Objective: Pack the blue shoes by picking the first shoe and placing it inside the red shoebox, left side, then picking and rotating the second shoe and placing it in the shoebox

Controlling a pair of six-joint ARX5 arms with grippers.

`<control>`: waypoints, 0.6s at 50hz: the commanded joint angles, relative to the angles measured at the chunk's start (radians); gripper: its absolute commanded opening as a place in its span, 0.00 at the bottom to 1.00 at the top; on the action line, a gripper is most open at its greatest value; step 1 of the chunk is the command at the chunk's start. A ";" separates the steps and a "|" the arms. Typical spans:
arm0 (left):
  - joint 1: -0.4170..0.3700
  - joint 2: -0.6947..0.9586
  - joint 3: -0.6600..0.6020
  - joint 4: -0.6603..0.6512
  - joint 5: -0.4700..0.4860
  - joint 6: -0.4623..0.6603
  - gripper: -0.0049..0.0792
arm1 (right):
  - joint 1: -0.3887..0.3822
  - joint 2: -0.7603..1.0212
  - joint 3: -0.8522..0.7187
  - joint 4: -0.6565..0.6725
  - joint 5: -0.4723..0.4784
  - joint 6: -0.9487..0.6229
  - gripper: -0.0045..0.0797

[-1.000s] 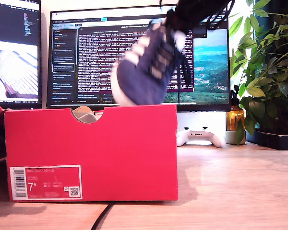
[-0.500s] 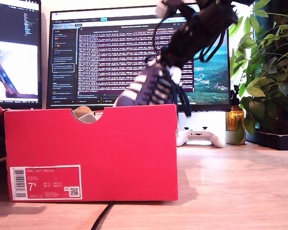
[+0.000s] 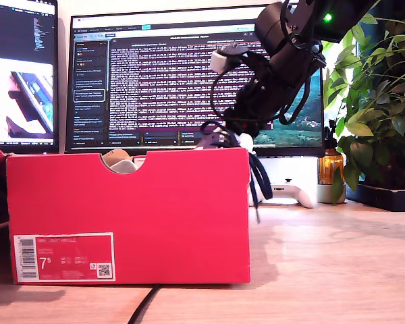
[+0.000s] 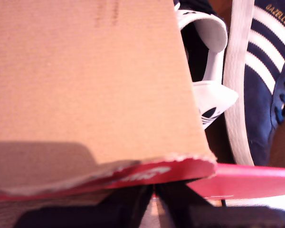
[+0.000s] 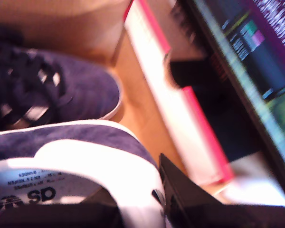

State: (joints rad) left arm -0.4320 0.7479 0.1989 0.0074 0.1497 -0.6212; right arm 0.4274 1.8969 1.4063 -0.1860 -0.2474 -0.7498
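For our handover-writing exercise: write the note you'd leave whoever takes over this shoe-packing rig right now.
My second gripper holds the second shoe by its heel, mostly inside the red shoebox, at the exterior view's right end.
The first shoe lies inside the box.
My first gripper sits at the cardboard flap's edge; grip unclear.
Done: one shoe packed.
Left: set the held shoe down beside it, release, withdraw.
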 commanded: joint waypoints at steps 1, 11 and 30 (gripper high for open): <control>-0.002 0.000 0.005 0.008 -0.001 0.000 0.04 | 0.018 0.039 0.015 -0.004 -0.007 0.037 0.08; -0.002 0.000 0.005 0.008 -0.001 0.000 0.04 | 0.025 0.056 0.015 0.043 -0.008 0.147 0.37; -0.002 0.000 0.005 0.008 -0.001 0.000 0.04 | 0.037 0.037 0.016 0.243 -0.007 0.248 0.44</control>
State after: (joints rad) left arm -0.4320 0.7479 0.1993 0.0074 0.1497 -0.6212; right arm 0.4591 1.9381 1.4067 0.0448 -0.2520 -0.5232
